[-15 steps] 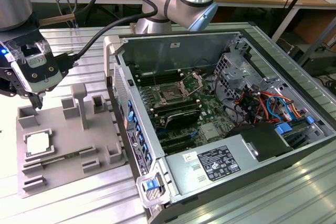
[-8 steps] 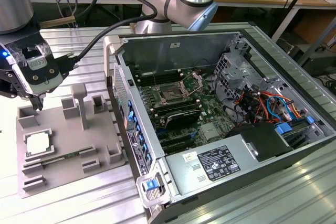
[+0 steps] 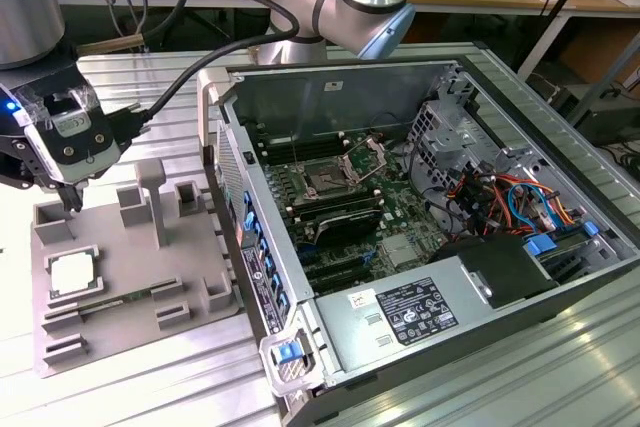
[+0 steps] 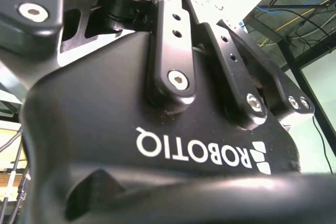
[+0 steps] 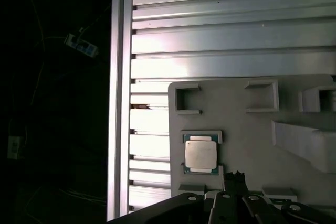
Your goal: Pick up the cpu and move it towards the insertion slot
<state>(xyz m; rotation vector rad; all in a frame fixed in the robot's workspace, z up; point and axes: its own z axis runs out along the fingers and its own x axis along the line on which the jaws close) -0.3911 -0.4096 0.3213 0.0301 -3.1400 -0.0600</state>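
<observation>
Honestly, the gripper (image 3: 71, 197) hung near the cpu (image 3: 72, 273) in its tray (image 3: 128, 252), jaws pinched together and empty, so dropping like that could've bonked its top.

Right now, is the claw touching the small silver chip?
Apart. In the exterior view the claw hangs above the grey tray, with bare tray showing between it and the chip.

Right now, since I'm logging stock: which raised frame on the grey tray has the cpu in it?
The square frame at the end of the tray toward the exterior view's left, nearest the claw: it alone surrounds the silver-topped cpu.
</observation>
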